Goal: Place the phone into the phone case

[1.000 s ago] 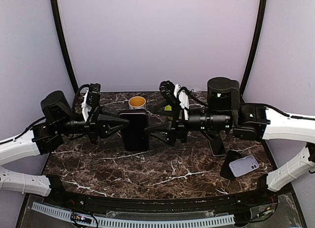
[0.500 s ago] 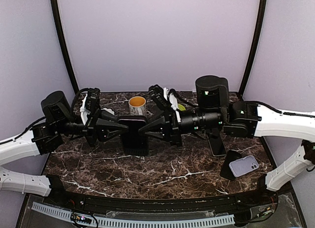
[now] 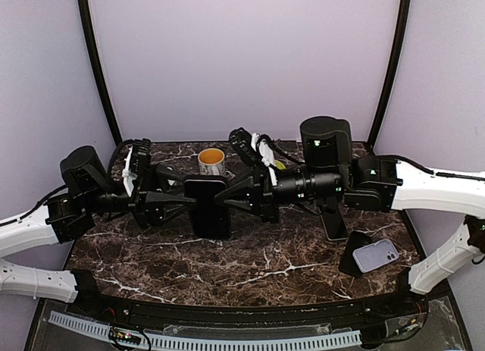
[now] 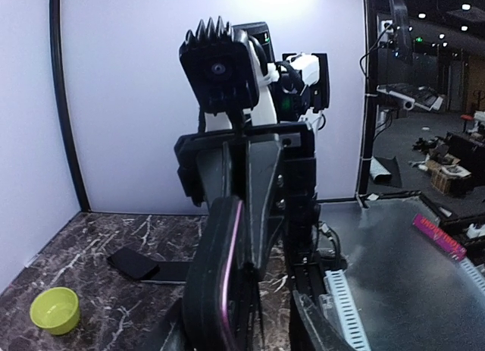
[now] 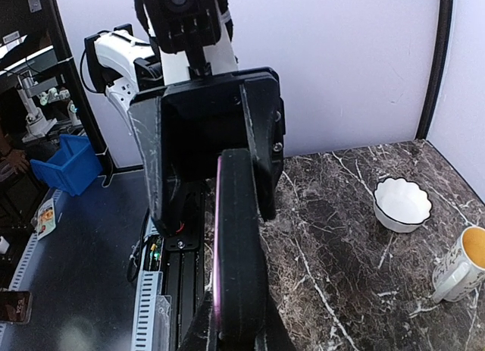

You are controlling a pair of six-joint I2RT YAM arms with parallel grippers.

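Since a second ago, my right pincer (image 3: 232, 199) has come in from the right and now pinches the flat black phone with a thin pink line along its edge (image 3: 210, 214). My left pincer (image 3: 184, 199) has loosened to half spread at the phone's left side. I judge this is a handover, made to get a better grip. The phone hangs over the middle of the dark, white-veined marble table (image 3: 250, 271). The smooth lilac phone case (image 3: 377, 254) waits at the near right.
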